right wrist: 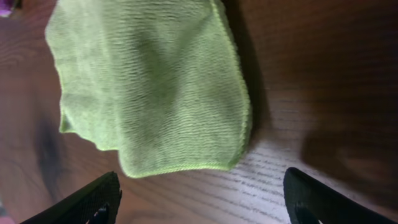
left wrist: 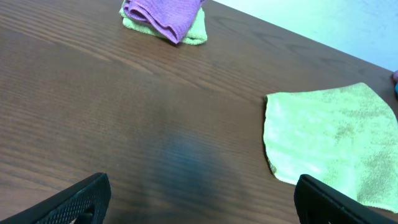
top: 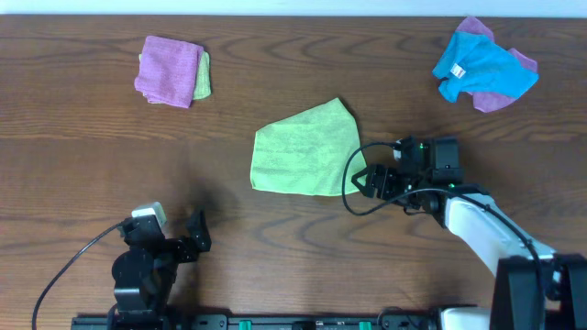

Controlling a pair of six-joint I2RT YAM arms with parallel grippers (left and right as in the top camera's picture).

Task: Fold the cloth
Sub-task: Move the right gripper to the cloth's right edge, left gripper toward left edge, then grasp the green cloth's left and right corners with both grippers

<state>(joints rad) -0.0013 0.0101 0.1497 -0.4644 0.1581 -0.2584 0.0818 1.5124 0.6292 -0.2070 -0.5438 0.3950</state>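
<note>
A light green cloth (top: 307, 150) lies folded flat near the middle of the wooden table. It also shows in the left wrist view (left wrist: 323, 137) at the right and fills the top of the right wrist view (right wrist: 149, 81). My right gripper (top: 364, 181) is open and empty, just right of the cloth's lower right corner; its fingertips (right wrist: 199, 199) sit over the cloth's edge. My left gripper (top: 197, 234) is open and empty near the front left, well away from the cloth, with bare table between its fingers (left wrist: 199, 199).
A folded purple cloth on a green one (top: 171, 71) lies at the back left, also in the left wrist view (left wrist: 168, 15). A crumpled blue and purple cloth pile (top: 483, 66) lies at the back right. A black cable (top: 353, 192) loops beside the right gripper.
</note>
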